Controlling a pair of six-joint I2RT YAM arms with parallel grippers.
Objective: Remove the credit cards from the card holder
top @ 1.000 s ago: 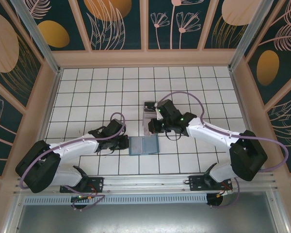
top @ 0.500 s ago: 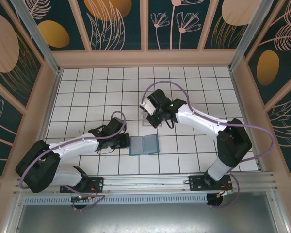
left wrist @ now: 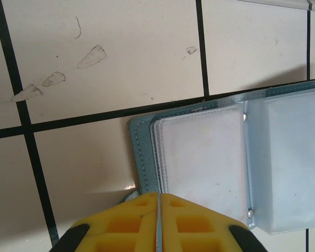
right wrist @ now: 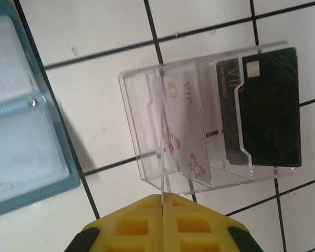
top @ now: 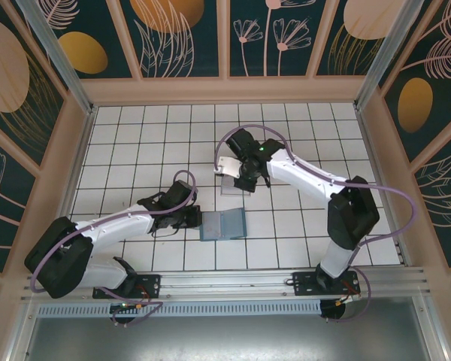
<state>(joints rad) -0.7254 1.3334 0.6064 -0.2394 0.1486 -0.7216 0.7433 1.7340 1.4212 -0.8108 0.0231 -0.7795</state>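
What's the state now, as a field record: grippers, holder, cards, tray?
left gripper: shut on card holder edge
right gripper: shut on edge-on card, apparently, above clear tray
card holder: open, flat on tiles
clear tray: white card and black card inside, separate slots

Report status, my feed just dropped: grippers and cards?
Left gripper shut on card holder edge. Right gripper shut on pale card, edge-on over clear tray. Pink card and black card in tray. Nothing blocking.
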